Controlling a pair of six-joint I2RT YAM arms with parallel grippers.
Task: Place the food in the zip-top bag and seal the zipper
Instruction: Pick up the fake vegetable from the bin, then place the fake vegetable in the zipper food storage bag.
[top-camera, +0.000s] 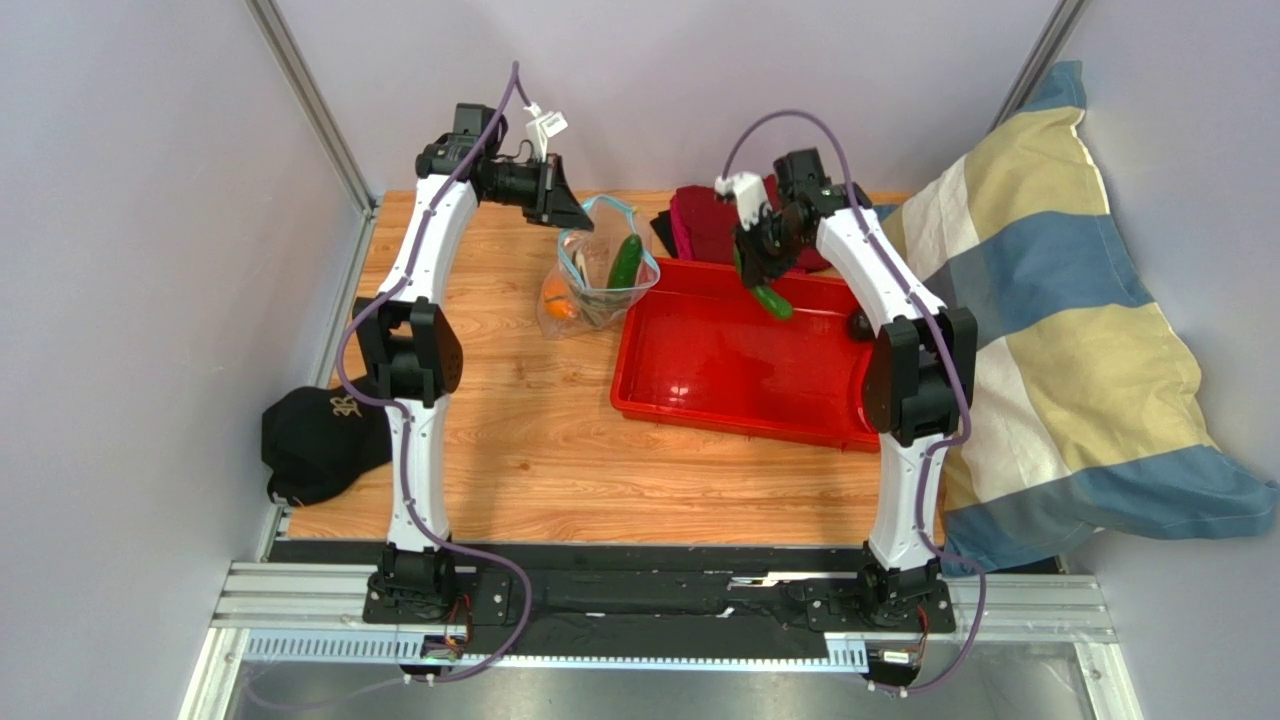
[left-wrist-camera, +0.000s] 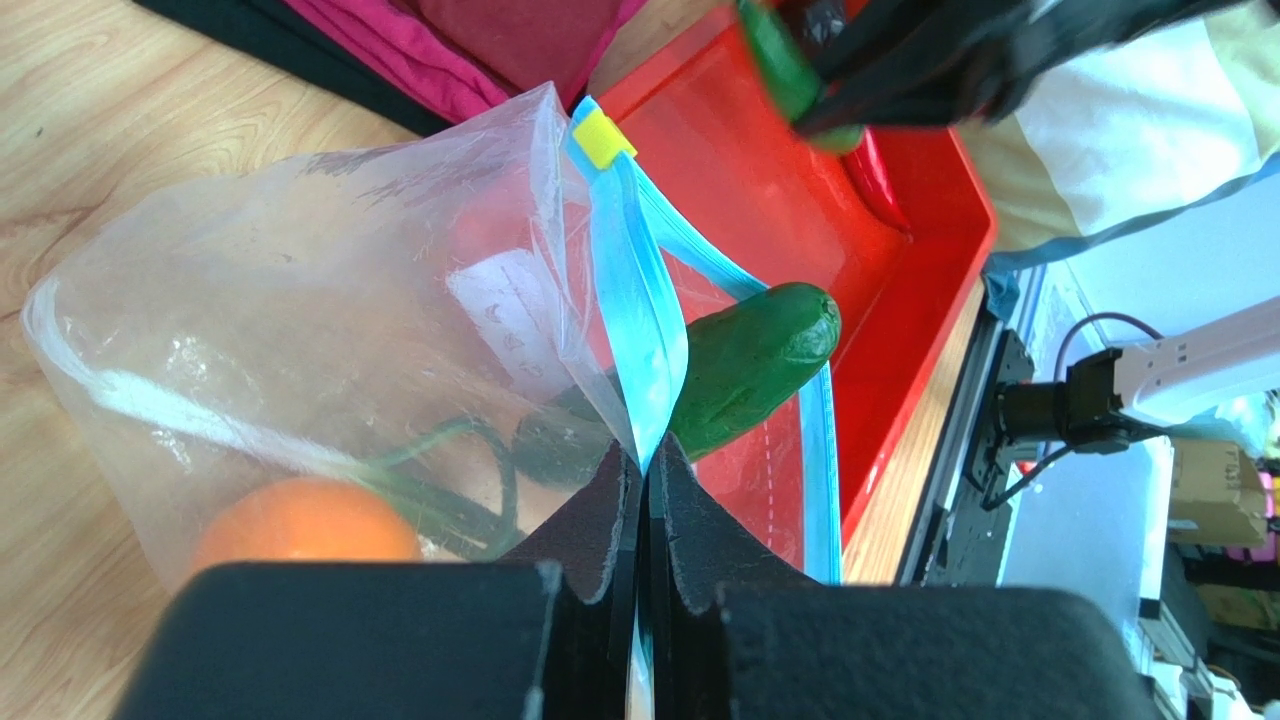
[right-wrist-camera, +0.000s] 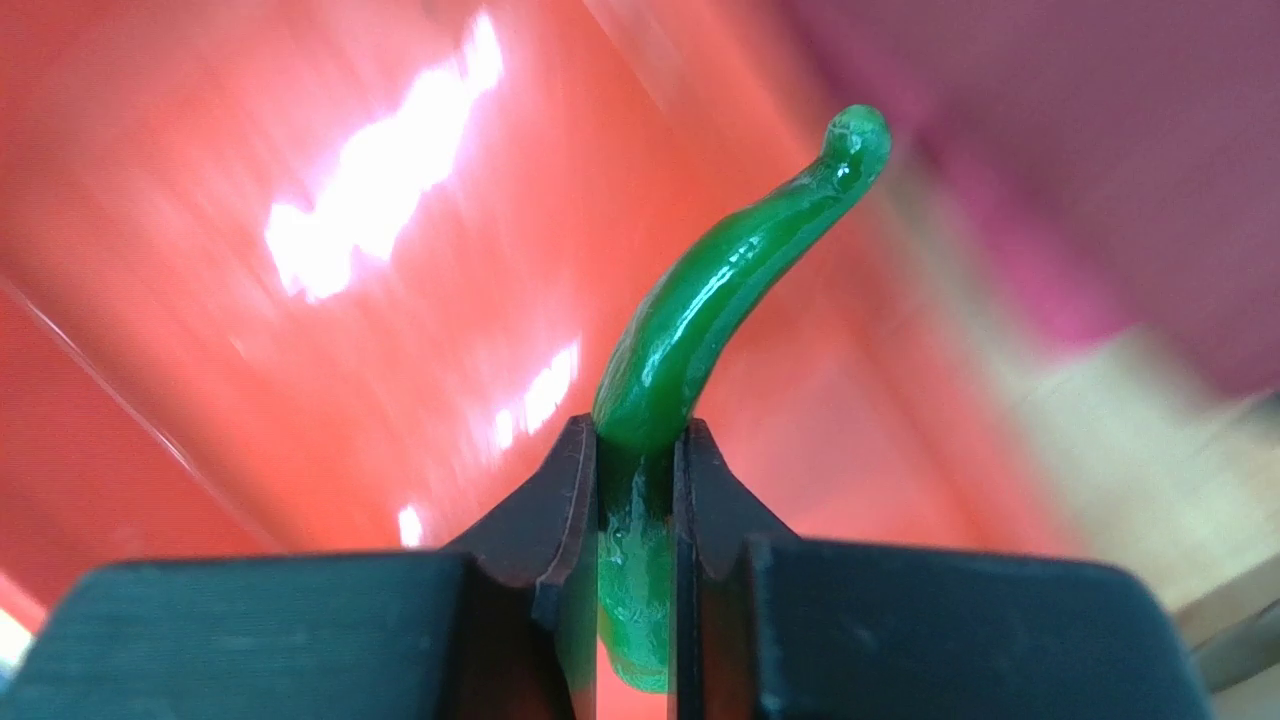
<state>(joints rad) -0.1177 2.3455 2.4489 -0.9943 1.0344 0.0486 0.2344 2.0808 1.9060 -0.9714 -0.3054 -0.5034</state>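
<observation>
Left wrist view: my left fingers (left-wrist-camera: 598, 518) are pressed together on the zipper (left-wrist-camera: 631, 308), pinching one blue strip at the mouth of the zip-top bag (left-wrist-camera: 271, 285). A yellow slider (left-wrist-camera: 603, 143) sits at the strip's far end. Through the clear plastic I see an orange (left-wrist-camera: 301, 528) low in the bag, and a cucumber (left-wrist-camera: 751, 360) lies in the mouth between the two zip strips, its end pointing toward the red tray (left-wrist-camera: 932, 225).

In the right wrist view, my right fingers (right-wrist-camera: 564, 510) are closed on a green chili (right-wrist-camera: 706, 315), gripping its thicker end so the curved stem end sticks out beyond them. Most of what is behind it is blurred red.

From the top camera, the bag stands on the wooden counter (top-camera: 496, 450) just beside the tray's left edge, mouth held up by the left arm. The chili hangs over the tray's far side; I cannot tell whether it touches the tray. A maroon cloth (top-camera: 699, 210) lies beyond the tray, and a striped pillow (top-camera: 1052, 300) lies to its right.
</observation>
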